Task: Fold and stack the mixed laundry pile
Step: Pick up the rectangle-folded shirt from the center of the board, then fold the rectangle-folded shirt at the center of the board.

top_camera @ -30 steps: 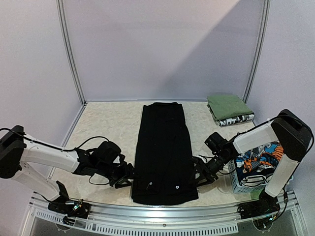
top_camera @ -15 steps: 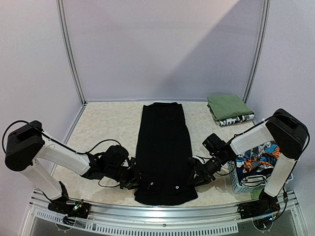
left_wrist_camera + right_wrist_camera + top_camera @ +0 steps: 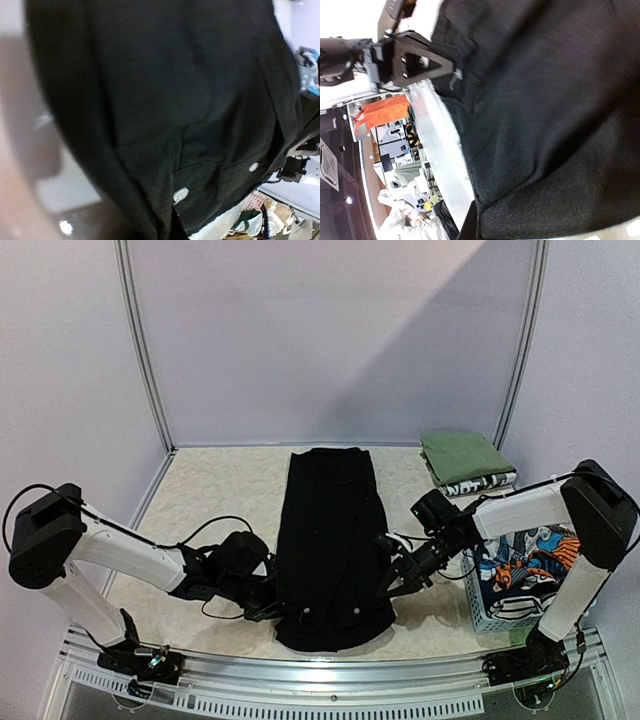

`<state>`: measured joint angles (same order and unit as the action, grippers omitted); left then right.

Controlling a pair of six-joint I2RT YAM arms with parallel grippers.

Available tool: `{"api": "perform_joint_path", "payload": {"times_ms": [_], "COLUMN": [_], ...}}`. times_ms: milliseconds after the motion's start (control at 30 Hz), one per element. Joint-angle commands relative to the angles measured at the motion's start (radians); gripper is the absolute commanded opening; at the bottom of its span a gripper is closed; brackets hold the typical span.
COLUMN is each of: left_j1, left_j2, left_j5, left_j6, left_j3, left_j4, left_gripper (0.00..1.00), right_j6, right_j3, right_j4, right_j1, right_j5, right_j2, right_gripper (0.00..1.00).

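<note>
Black garment (image 3: 330,530): lying lengthwise at centre, near hem bunched. Left gripper (image 3: 281,608) and right gripper (image 3: 388,580) clamped on its near corners, fingertips lost against dark cloth. Wrist views blurred.

A black garment (image 3: 550,110) fills most of the frame, close to the lens. Its cloth is plain and matte, with soft creases crossing it and a thicker hemmed fold along the lower part. At upper left the left gripper (image 3: 451,75) shows as a black triangular frame, its tip meeting the garment's edge beside a small grey tab; how its jaws stand is hidden by the cloth. A pale strip of worktop (image 3: 445,145) runs diagonally down along the garment's edge. Past it lies a blurred room with an orange bag (image 3: 382,112), cluttered shelving and a white-clad figure (image 3: 402,222) near the bottom edge.
</note>
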<state>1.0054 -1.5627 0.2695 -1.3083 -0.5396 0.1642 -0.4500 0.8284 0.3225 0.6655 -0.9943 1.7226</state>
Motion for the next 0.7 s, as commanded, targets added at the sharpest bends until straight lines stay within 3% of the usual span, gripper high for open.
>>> {"api": "perform_joint_path", "payload": {"times_ms": [0,200,433,667], "left_j1": [-0.009,-0.041,-0.153,-0.249], "left_j2": [0.055,0.061,0.046,-0.126], "left_j5": [-0.060,-0.114,-0.133,-0.094], "left_j6": [0.164,0.265,0.324,0.418], "left_j3": [-0.116,-0.231,-0.295,-0.450], "left_j4": [-0.102,-0.228,-0.206,-0.128], "left_gripper": [0.00,0.00,0.00,0.00], "right_j6": [0.046,0.053,0.043,0.049], "right_j3": [0.057,0.105,0.225,0.377], "right_j4": [0.060,0.066,0.023,-0.096], "right_j1": [-0.050,-0.123,-0.236,-0.285], "right_j5": [-0.026,-0.028,-0.029,0.001], "right_j2": [-0.076,-0.082,-0.032,0.130], "right_gripper": [0.00,0.00,0.00,0.00]}}
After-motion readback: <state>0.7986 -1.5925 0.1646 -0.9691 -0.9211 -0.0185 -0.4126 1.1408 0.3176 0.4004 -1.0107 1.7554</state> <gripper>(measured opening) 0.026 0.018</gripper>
